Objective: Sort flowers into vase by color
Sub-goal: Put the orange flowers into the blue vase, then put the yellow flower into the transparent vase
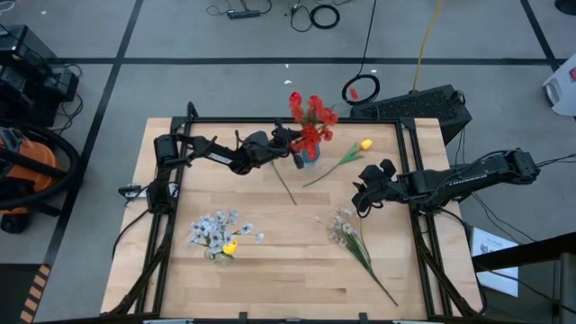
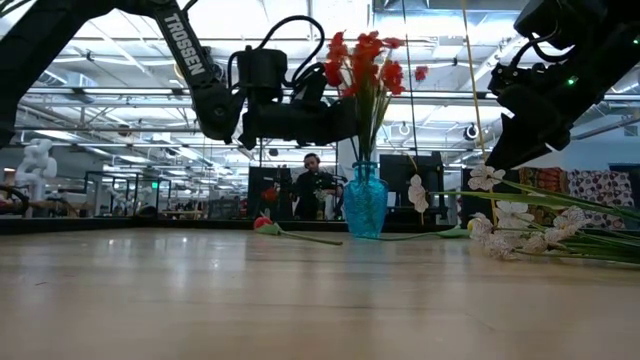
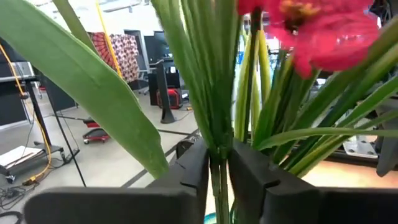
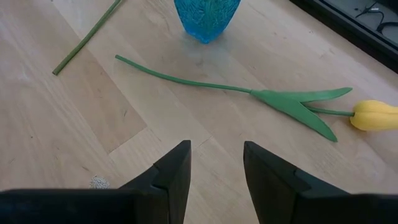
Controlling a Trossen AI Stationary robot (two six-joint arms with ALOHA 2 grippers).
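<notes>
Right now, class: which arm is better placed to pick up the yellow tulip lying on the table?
Probably the right: the right gripper hovers open near the yellow tulip, while the left gripper grips stems at the blue vase.

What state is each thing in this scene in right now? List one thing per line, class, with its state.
Left pincer: shut on red flower stems above the vase.
Right pincer: open, empty, over the table.
Blue vase: upright, holding red flowers.
Yellow tulip: lying flat on the table.
White spray: lying flat on the table.
White and yellow bunch: standing, seemingly in a clear vase.
</notes>
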